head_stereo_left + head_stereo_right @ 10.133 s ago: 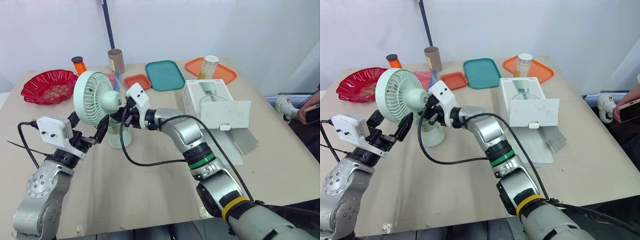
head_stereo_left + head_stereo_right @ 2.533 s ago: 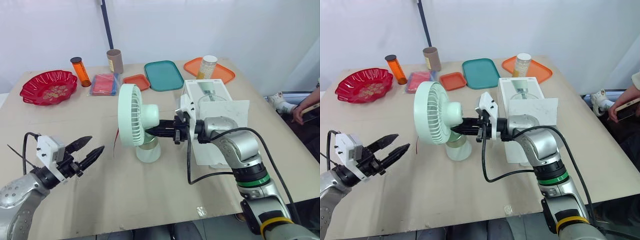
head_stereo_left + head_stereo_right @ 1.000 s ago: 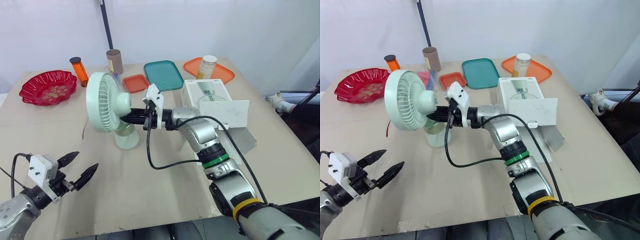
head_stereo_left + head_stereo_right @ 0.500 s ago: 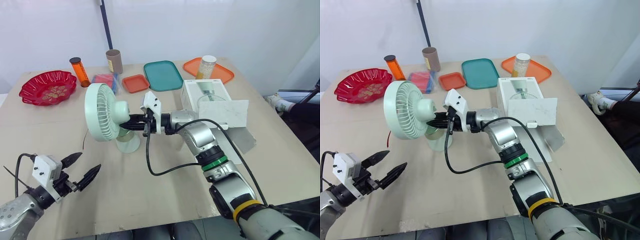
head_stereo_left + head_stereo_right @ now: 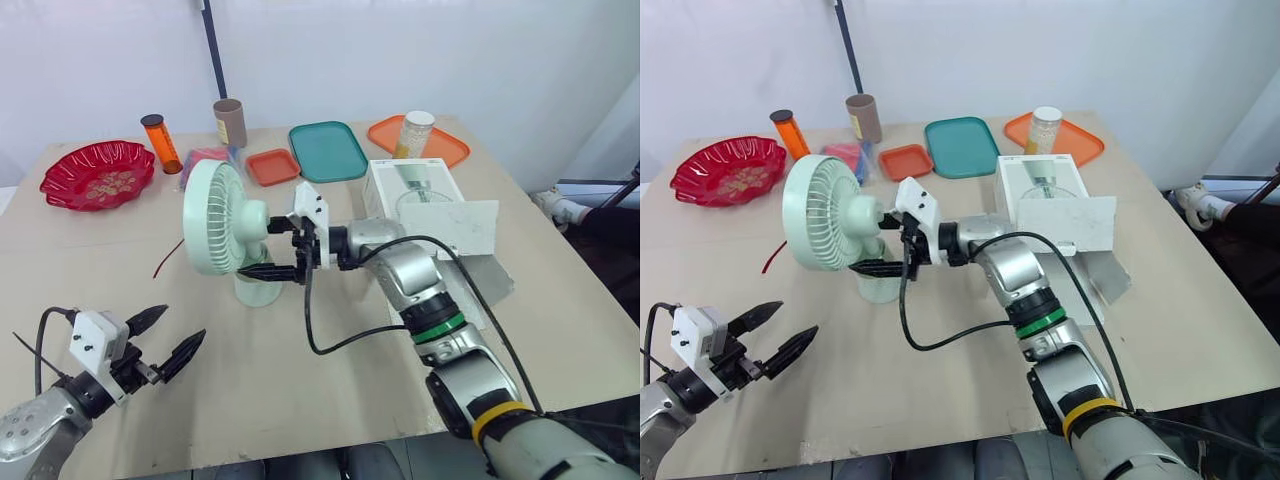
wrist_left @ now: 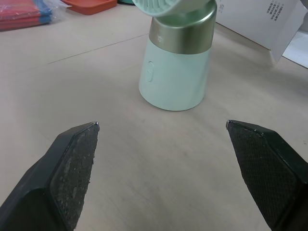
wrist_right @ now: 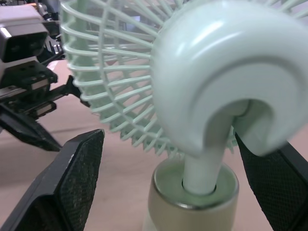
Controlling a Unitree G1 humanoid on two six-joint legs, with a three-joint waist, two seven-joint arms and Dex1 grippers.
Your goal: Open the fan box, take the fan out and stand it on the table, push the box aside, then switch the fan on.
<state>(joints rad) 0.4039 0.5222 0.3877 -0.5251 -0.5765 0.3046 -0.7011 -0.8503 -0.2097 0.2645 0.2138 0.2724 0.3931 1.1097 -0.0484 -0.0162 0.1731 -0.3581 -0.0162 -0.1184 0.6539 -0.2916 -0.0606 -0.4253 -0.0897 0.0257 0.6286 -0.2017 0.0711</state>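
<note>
The fan (image 5: 225, 235) stands mid-table (image 5: 300, 380), left of the box (image 5: 420, 195), so the right gripper (image 5: 262, 248), open astride its neck, should back off toward the box while the open left gripper (image 5: 185, 322) stays clear.

bright even light, soft faint shadows, head views sharp, wrist close-ups slightly soft

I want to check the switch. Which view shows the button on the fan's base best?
The left wrist view: the button faces that camera on the fan base. The eye views show the whole fan, its base small; the right wrist view shows its back.
</note>
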